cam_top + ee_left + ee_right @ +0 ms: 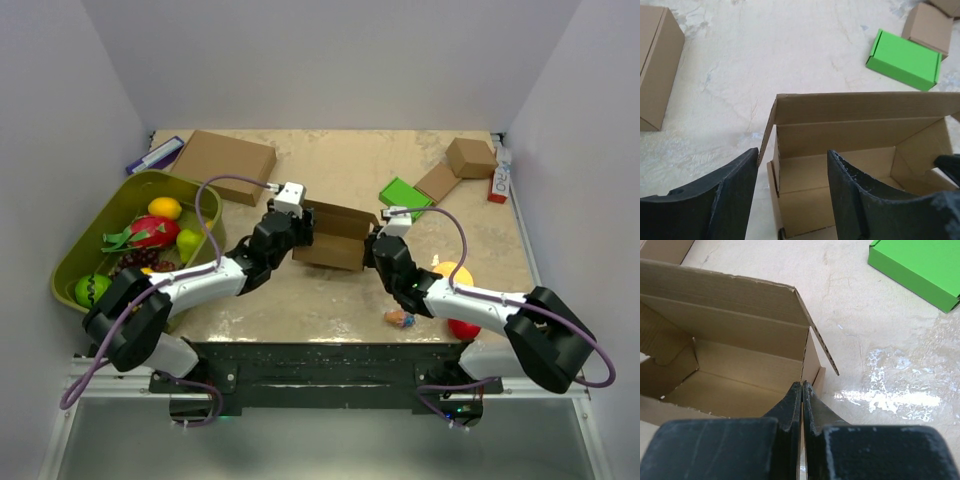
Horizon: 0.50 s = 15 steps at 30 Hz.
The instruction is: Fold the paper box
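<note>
I see the box (335,252) long axis left-right, mouth up; left gripper (792,154) spread astride its end wall, right gripper (802,386) closed.

- The left arm (195,280) starts from its base at the near edge of the table (340,165), left of centre. It stretches forward and to the right toward the table's middle.
- The left gripper (298,236) points toward the far edge and is tilted downward. Its jaws stand apart.
- The two black left fingers (730,195) show a wide gap between them in the wrist view.
- The right arm (475,302) starts from its base at the near edge, right of centre. It lies low and reaches forward and to the left, toward the table's middle.
- The right gripper (374,250) faces the left one from the other side, and the two are near each other but apart.
- The right fingers (790,407) are pressed together, with only a thin seam between them.
</note>
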Available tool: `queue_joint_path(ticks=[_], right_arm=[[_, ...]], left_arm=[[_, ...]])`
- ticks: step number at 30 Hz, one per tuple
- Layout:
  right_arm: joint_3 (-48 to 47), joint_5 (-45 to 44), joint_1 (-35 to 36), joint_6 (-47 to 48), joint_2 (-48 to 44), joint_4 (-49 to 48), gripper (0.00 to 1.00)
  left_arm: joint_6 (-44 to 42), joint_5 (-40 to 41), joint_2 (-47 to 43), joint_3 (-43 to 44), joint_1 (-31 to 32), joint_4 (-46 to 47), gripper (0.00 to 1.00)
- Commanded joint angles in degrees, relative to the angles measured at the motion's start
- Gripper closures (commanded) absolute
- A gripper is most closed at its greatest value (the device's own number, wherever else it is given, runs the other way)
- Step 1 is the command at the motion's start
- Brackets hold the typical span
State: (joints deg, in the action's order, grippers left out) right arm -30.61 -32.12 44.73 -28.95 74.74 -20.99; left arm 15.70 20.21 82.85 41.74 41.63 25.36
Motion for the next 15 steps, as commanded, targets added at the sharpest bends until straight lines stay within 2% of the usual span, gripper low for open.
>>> queue_joint_path(ticks=[1, 6, 8, 11, 15], right_arm=[[-0.2, -0.9, 0.4, -0.9, 0.8, -1.2, 1.00], [-0.5, -0.7, 0.5, -1.0, 1.5, -1.4, 1.00], [-0.5, -0.7, 0.4, -0.9, 1.6, -1.4, 1.00], [-0.5, -0.8, 0.4, -1.0, 1.6, -1.2, 1.00], [-0.6, -0.8, 0.5, -1.0, 1.3, -0.9, 1.00]], left_arm=[[-1.5, 4.0, 0.7, 2.2, -0.3, -2.0, 0.39], [-1.7, 4.7, 1.2, 1.8, -0.3, -2.3, 0.38], [-2.3, 3.5, 1.7, 1.7, -0.3, -1.5, 0.41], [-2.4, 1.9, 2.7, 1.6, -0.3, -0.7, 0.57], [-2.1, 1.2, 3.5, 0.7, -0.3, -0.2, 0.70]])
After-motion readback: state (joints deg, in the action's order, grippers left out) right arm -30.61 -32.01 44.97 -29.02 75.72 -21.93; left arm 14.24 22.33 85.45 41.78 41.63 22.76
